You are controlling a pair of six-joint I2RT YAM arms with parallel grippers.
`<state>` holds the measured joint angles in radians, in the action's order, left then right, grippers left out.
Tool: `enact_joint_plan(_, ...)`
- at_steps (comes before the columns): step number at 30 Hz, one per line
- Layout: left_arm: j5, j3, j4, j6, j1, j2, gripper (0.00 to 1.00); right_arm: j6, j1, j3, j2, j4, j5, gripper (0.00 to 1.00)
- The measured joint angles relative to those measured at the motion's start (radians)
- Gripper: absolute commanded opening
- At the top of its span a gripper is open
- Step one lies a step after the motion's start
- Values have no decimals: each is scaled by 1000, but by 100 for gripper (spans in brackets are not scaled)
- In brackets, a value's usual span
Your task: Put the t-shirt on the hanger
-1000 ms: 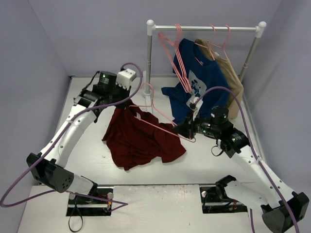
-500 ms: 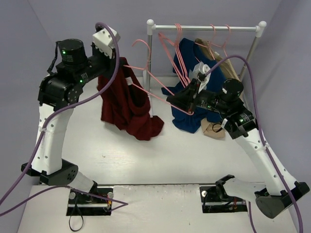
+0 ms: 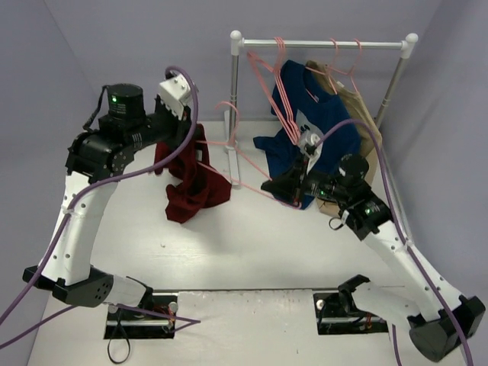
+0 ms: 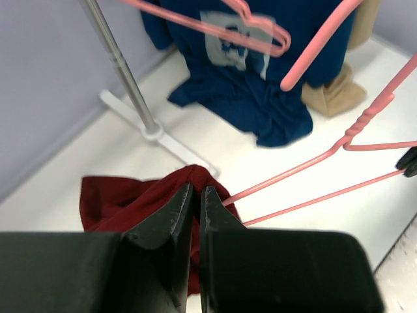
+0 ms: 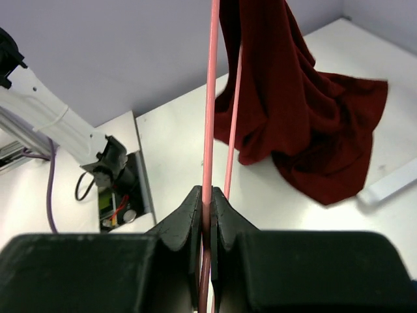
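The maroon t-shirt (image 3: 192, 183) hangs from my left gripper (image 3: 196, 137), and its lower part is bunched on the table. In the left wrist view the gripper (image 4: 194, 188) is shut on a fold of the t-shirt (image 4: 130, 199). My right gripper (image 3: 280, 185) is shut on a lower corner of the pink hanger (image 3: 244, 179). The hanger reaches left into the t-shirt, with its hook (image 3: 229, 114) up by the rack post. In the right wrist view the gripper (image 5: 208, 195) pinches the hanger wire (image 5: 211, 98), and the t-shirt (image 5: 293, 111) hangs beyond it.
A white pipe rack (image 3: 320, 44) stands at the back, its left post and foot (image 3: 235, 164) close to the hanger. It carries spare pink hangers (image 3: 268, 76), a navy t-shirt (image 3: 316, 126) and a tan garment (image 3: 364, 122). Lilac walls close in on the sides.
One second ago the t-shirt hung lower from my left gripper. My left gripper lifted it high, then came down a little. My right gripper rose with the hanger, then lowered again.
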<state>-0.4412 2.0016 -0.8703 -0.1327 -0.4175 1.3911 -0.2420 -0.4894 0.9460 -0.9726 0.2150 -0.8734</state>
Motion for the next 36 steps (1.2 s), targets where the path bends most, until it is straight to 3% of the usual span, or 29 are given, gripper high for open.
enact_joint_plan(11,-9,-166,5,-42,87,-42,0,-119,-16,-54,29,73,-37,0)
enact_joint_plan(20,-174,-188,18,-42,152,-57,0,-125,-17,-50,-6,122,-65,0)
enact_joint_plan(28,-270,-30,24,-28,105,22,0,-120,-25,61,-174,196,-74,0)
enact_joint_plan(36,-238,206,74,-19,-13,86,0,-54,6,221,-229,196,-66,0)
